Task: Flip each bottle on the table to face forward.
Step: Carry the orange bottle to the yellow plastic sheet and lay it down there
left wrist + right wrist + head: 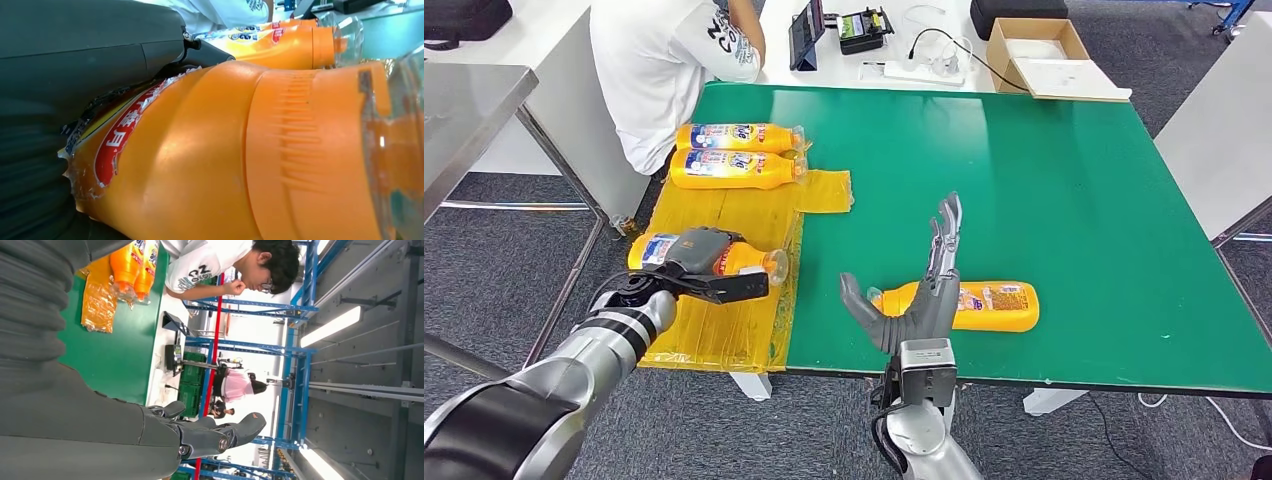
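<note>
A green table [1064, 190] is seen from the head view, with a yellow plastic sheet [724, 330] spread over its left part. Four orange bottles are laid on their sides. Two bottles, the far bottle [739, 137] and the one just beside it, the second bottle [736, 169], are placed side by side at the far end of the sheet, close to a seated person in a white shirt [654, 60]. A third bottle [724, 258] lies on the sheet nearer the robot and is gripped by the left hand [709, 268], whose fingers are wrapped over its body; in the left wrist view its orange shoulder [210, 165] and torn label are seen close up against the hand. The fourth bottle [979, 305] is laid on the bare green surface near the front edge. The right hand [919, 300] is held upright high above the table, fingers spread and extended, with nothing held.
</note>
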